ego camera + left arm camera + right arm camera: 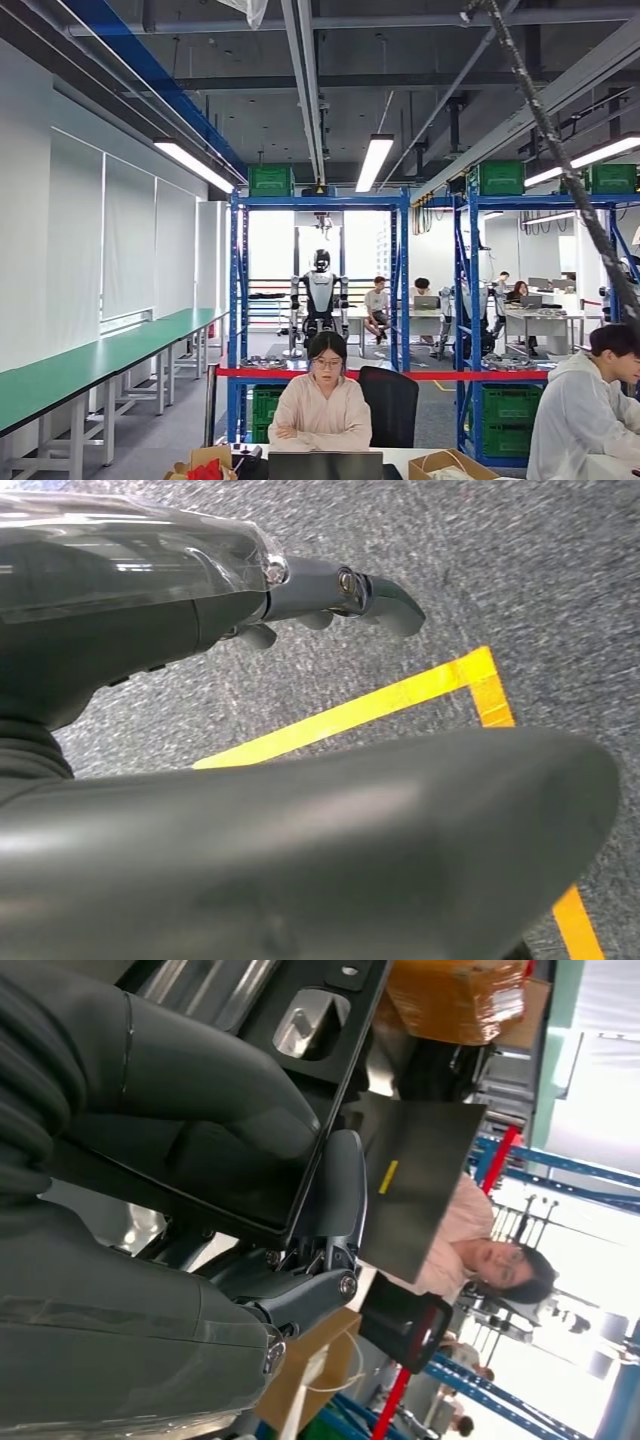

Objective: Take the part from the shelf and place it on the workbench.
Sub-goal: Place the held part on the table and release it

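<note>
In the right wrist view, the right hand [302,1220] grips a flat black part [249,1110], thumb on one face and fingers under its edge, so the pick from the shelf looks done. The part is a dark tray-like plate with a silvery recess near one end; it is carried clear of any surface as far as that view shows. The left hand [332,590] hangs over grey carpet crossed by yellow floor tape [392,695]; it holds nothing, but whether its fingers are spread or curled I cannot tell. From the head view, two blue shelves [317,290] stand far across the room behind a red barrier tape [453,375], with another humanoid robot [320,300] beyond them. A person [323,405] sits at the near counter [392,460], behind a laptop [324,466], with cardboard boxes at either side, and a second person [585,405] sits near right. A long green bench [90,360] runs along the left wall. My reading is that the carry is well under way and the placing is what is left: the part has yet to be brought over a bare stretch of counter, lowered flat and released. Which counter is the target I cannot tell.
</note>
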`<act>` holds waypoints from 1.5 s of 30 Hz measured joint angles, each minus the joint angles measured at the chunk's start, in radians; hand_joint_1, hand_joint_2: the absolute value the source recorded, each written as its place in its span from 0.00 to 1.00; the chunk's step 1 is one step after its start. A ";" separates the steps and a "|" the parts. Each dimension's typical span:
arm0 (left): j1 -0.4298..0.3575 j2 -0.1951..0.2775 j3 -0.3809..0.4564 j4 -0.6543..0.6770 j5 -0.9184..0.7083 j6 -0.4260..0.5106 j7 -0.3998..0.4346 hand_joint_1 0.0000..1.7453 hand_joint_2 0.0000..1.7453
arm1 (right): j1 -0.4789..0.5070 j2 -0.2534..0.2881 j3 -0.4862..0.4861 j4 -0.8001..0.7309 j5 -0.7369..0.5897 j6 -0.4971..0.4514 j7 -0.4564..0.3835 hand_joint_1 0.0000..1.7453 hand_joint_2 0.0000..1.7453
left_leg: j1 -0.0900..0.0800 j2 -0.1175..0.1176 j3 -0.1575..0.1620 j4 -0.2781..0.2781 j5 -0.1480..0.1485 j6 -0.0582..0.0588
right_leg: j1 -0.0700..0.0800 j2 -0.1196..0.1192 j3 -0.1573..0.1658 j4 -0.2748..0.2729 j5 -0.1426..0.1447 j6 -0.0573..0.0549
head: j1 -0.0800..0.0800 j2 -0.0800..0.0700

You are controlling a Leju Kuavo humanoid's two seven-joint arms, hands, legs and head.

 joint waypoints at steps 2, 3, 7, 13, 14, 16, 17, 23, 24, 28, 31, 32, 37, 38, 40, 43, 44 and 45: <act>-0.001 0.000 0.004 -0.002 -0.007 0.017 -0.007 0.00 1.00 | 0.002 -0.001 -0.002 0.005 0.000 -0.002 0.000 0.00 0.00 | -0.002 0.000 0.032 -0.071 0.055 0.005 | 0.004 0.002 0.002 0.001 -0.001 0.000 | 0.000 0.000; -0.003 0.000 0.008 -0.003 -0.010 0.025 -0.008 0.00 1.00 | 0.002 -0.001 -0.004 0.006 0.000 -0.003 -0.001 0.00 0.00 | -0.003 0.000 0.064 -0.138 0.089 0.009 | 0.005 0.003 0.003 0.002 -0.003 0.001 | 0.000 0.000; -0.012 -0.001 0.021 -0.007 -0.023 0.037 -0.007 0.00 0.00 | 0.001 -0.003 -0.010 0.006 0.002 -0.003 -0.002 0.00 0.00 | -0.009 0.000 0.122 -0.261 0.125 0.017 | 0.011 0.004 -0.005 0.010 -0.006 0.011 | 0.000 0.000; -0.019 -0.006 0.026 -0.011 -0.044 0.049 0.004 0.00 0.00 | -0.004 -0.008 -0.015 0.007 0.003 -0.002 -0.003 0.00 0.00 | -0.001 0.001 0.129 -0.270 0.129 0.033 | 0.001 0.002 -0.081 0.188 -0.107 0.042 | 0.000 0.000; -0.020 -0.006 0.027 -0.011 -0.047 0.049 0.006 0.00 0.00 | -0.002 -0.008 -0.016 0.008 0.003 -0.002 -0.003 0.00 0.00 | 0.000 0.001 0.129 -0.269 0.129 0.033 | -0.002 0.001 -0.110 0.248 -0.127 0.045 | 0.000 0.000; -0.020 -0.007 0.027 -0.012 -0.051 0.049 0.008 0.00 0.00 | 0.002 -0.010 -0.017 0.011 0.004 -0.002 -0.003 0.00 0.00 | 0.000 0.001 0.130 -0.269 0.128 0.033 | -0.007 0.001 -0.126 0.274 -0.115 0.050 | 0.000 0.000; -0.020 -0.007 0.028 -0.013 -0.054 0.049 0.008 0.00 0.00 | 0.002 -0.010 -0.018 0.012 0.004 -0.002 -0.004 0.00 0.00 | 0.001 0.001 0.131 -0.269 0.128 0.033 | -0.008 0.001 -0.105 0.228 -0.083 0.050 | 0.000 0.000; -0.023 -0.010 0.044 -0.016 -0.070 0.045 0.008 0.00 0.00 | 0.008 -0.008 -0.023 -0.013 -0.026 0.026 -0.035 0.00 0.00 | -0.001 0.000 0.131 -0.273 0.128 0.012 | 0.000 0.002 -0.006 0.006 -0.001 0.028 | 0.000 0.000; -0.022 -0.010 0.048 -0.016 -0.075 0.043 0.008 0.00 0.00 | 0.016 -0.005 -0.026 -0.033 -0.049 0.043 -0.048 0.00 0.00 | 0.000 0.000 0.131 -0.273 0.125 0.007 | -0.001 0.002 -0.006 0.003 0.002 0.022 | 0.000 0.000; -0.020 -0.012 0.068 -0.016 -0.092 0.040 0.003 0.00 0.00 | 0.062 0.022 -0.035 -0.192 -0.183 0.147 -0.083 0.00 0.00 | -0.001 0.000 0.064 -0.116 0.027 0.000 | -0.003 -0.001 -0.002 -0.005 0.006 0.001 | 0.000 0.000; -0.015 -0.012 0.084 -0.016 -0.098 0.039 0.000 0.00 0.00 | 0.114 0.033 -0.037 -0.311 -0.255 0.204 -0.089 0.00 0.00 | -0.002 0.000 0.011 0.002 -0.002 -0.001 | 0.001 -0.001 -0.001 -0.004 0.005 -0.001 | 0.000 0.000; -0.013 -0.012 0.089 -0.016 -0.096 0.039 -0.002 0.00 0.00 | 0.138 0.036 -0.037 -0.359 -0.300 0.241 -0.111 0.00 0.00 | -0.001 0.001 0.027 -0.030 0.022 -0.001 | 0.001 0.000 0.001 -0.004 0.004 0.000 | 0.000 0.000; 0.013 -0.012 0.145 -0.016 -0.065 0.046 -0.036 0.00 0.00 | 0.382 0.049 -0.004 -0.806 -0.563 0.460 -0.235 0.00 0.00 | -0.003 0.000 0.147 -0.264 0.107 0.010 | 0.008 -0.002 0.006 0.004 -0.010 0.017 | -0.001 0.000; 0.023 -0.012 0.157 -0.016 -0.062 0.049 -0.043 0.00 0.00 | 0.445 0.049 0.005 -0.890 -0.575 0.477 -0.257 0.00 0.00 | -0.003 0.000 0.149 -0.269 0.106 0.013 | 0.008 -0.002 0.007 0.004 -0.011 0.019 | -0.001 0.000; 0.039 -0.012 0.179 -0.016 -0.055 0.056 -0.055 0.00 0.00 | 0.558 0.050 0.017 -1.031 -0.583 0.501 -0.302 0.00 0.00 | -0.001 0.000 0.152 -0.270 0.105 0.021 | 0.007 -0.002 0.007 0.013 -0.024 0.028 | -0.001 0.000; 0.051 -0.012 0.214 -0.016 -0.039 0.067 -0.069 0.00 0.00 | 0.690 0.055 0.021 -1.172 -0.602 0.549 -0.328 0.00 0.00 | 0.002 0.001 0.155 -0.273 0.105 0.032 | 0.002 -0.002 -0.048 0.147 -0.107 0.043 | -0.001 0.000; 0.055 -0.012 0.226 -0.016 -0.036 0.069 -0.073 0.00 0.00 | 0.731 0.059 0.020 -1.204 -0.607 0.566 -0.329 0.00 0.00 | 0.002 0.002 0.156 -0.273 0.104 0.034 | 0.000 -0.002 -0.078 0.215 -0.137 0.046 | -0.001 0.000; 0.060 -0.012 0.237 -0.016 -0.033 0.071 -0.076 0.00 0.00 | 0.768 0.064 0.019 -1.231 -0.610 0.584 -0.329 0.00 0.00 | 0.001 0.002 0.156 -0.272 0.104 0.034 | -0.002 -0.002 -0.102 0.265 -0.153 0.048 | -0.001 0.000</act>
